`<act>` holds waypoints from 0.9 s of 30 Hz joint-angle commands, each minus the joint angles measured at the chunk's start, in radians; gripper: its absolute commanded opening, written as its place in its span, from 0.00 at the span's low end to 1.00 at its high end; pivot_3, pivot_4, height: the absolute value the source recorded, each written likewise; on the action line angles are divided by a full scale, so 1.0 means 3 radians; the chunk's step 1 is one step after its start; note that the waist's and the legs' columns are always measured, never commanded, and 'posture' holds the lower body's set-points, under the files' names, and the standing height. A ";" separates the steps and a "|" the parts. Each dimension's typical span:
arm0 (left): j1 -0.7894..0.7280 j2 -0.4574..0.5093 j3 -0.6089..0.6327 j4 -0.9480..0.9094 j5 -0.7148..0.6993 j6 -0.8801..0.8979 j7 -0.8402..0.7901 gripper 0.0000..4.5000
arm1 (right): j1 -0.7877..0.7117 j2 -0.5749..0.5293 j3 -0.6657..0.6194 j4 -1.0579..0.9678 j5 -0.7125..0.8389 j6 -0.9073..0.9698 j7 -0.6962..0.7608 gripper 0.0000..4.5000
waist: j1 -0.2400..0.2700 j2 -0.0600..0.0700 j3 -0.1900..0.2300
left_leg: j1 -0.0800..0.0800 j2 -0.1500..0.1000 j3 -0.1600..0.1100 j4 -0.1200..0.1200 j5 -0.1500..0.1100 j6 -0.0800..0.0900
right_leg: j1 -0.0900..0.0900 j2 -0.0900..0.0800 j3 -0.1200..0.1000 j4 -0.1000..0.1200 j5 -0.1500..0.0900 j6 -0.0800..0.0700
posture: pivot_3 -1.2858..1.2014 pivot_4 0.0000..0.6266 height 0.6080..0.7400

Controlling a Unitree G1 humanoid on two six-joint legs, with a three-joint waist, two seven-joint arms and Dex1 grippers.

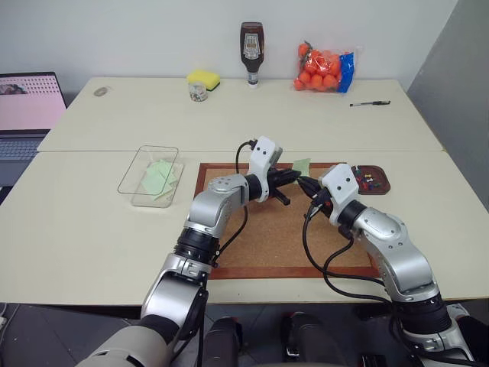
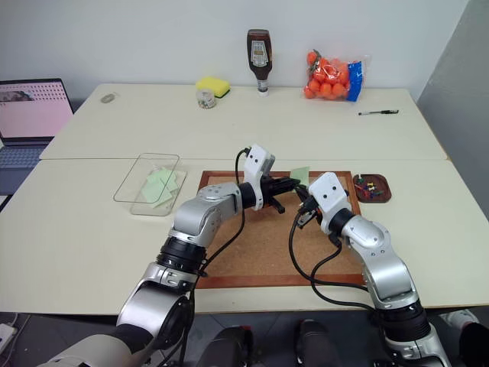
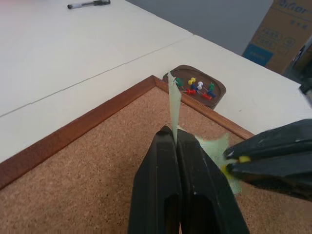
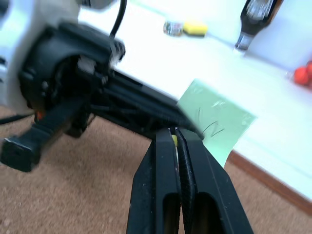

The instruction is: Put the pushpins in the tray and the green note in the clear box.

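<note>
Left tool (image 3: 173,139): fingers shut on the green note (image 3: 174,105), held edge-up above the cork board (image 1: 267,229).
Right tool (image 4: 174,135): fingers shut on a yellow pushpin (image 4: 174,140), touching the note.
Tray (image 1: 380,180): at 3 o'clock of the board, pushpins (image 3: 197,88) inside.
Clear box (image 1: 136,170): at 9 o'clock on the desk (image 1: 84,222), green notes inside.

Head stereo overhead, wrist cameras close, sharing cork board (image 1: 267,229)

closed right gripper (image 4: 174,139) on yellow pushpin (image 4: 174,140)
</note>
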 commanded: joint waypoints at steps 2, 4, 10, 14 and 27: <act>-0.0084 0.0003 0.0063 0.0037 0.0052 -0.0103 0.0117 0.00 | 0.0046 0.0032 -0.0103 -0.0183 -0.0078 -0.0306 -0.0125 0.00 | 0.0001 0.0000 0.0000 | 0.0000 0.0000 0.0000 0.0000 0.0000 0.0000 | 0.0000 0.0000 0.0000 0.0000 0.0000 0.0000 | 0.52 0.24 1.00; -0.0080 0.0010 0.0066 0.0062 0.0072 -0.0137 0.0143 0.00 | 0.0074 0.0033 -0.0121 -0.0194 -0.0098 -0.0357 -0.0159 0.00 | 0.0000 0.0000 0.0000 | 0.0000 0.0000 0.0000 0.0000 0.0000 0.0000 | 0.0000 0.0000 0.0000 0.0001 0.0000 0.0000 | 0.52 0.24 1.00; -0.0054 0.0021 0.0069 0.0070 0.0112 -0.0201 0.0208 0.00 | 0.0153 0.0060 -0.0237 -0.0246 -0.0119 -0.0400 -0.0320 0.00 | 0.0003 0.0000 0.0000 | 0.0000 0.0000 0.0001 0.0001 0.0000 -0.0001 | 0.0000 -0.0002 0.0001 0.0001 0.0000 0.0000 | 0.52 0.24 1.00; -0.0026 0.0035 0.0111 -0.0041 0.0075 -0.0238 0.0210 0.00 | 0.0198 0.0020 -0.0520 -0.0166 -0.0152 -0.0223 -0.0515 0.00 | 0.0005 0.0000 0.0000 | 0.0001 0.0000 0.0000 0.0001 0.0001 -0.0001 | 0.0000 -0.0002 0.0001 0.0003 0.0000 0.0000 | 0.52 0.24 1.00; 0.0123 0.0213 0.0110 -0.0535 0.0055 -0.0214 0.0199 0.00 | -0.0437 -0.0153 -0.1035 0.1477 -0.0147 0.0037 -0.0792 0.00 | -0.0006 0.0000 0.0000 | 0.0011 0.0000 0.0015 0.0001 0.0001 0.0000 | 0.0000 -0.0002 0.0015 0.0011 0.0002 -0.0003 | 0.52 0.24 1.00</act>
